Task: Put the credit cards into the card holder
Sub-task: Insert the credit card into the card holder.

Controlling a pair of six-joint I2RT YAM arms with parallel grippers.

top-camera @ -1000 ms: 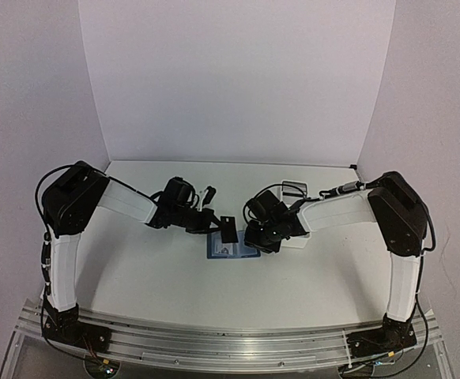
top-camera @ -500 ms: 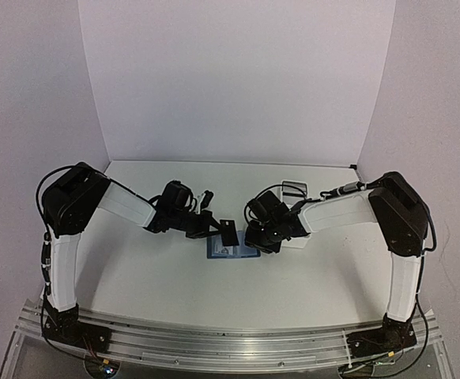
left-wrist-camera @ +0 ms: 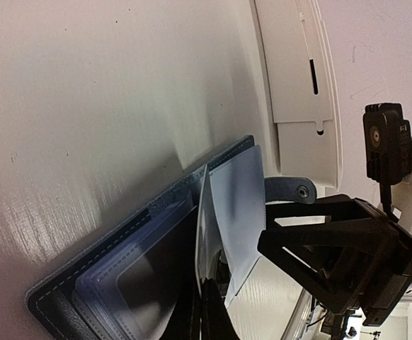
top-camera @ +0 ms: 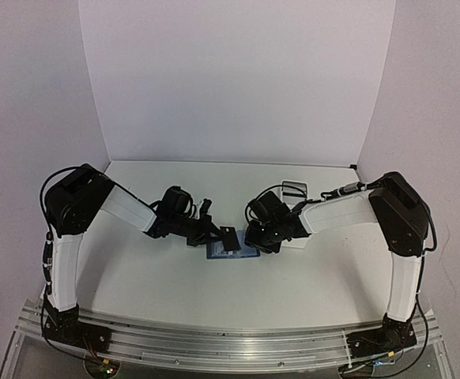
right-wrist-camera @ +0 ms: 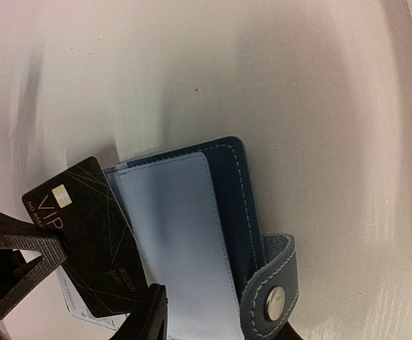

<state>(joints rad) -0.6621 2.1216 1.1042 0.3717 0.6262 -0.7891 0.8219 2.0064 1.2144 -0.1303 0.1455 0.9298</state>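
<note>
Top external | left gripper (top-camera: 219, 234) clamped on dark card (top-camera: 228, 239); card nearer 6 o'clock than a second ago, over open card holder (top-camera: 235, 253) | right gripper (top-camera: 255, 245) at holder's 3 o'clock, unmoved, grip cannot be told

A white desk (top-camera: 175, 288) spreads beneath the jaws. A long white tray (left-wrist-camera: 294, 78), probably plastic, lies flat on it just beside the right jaws.
</note>
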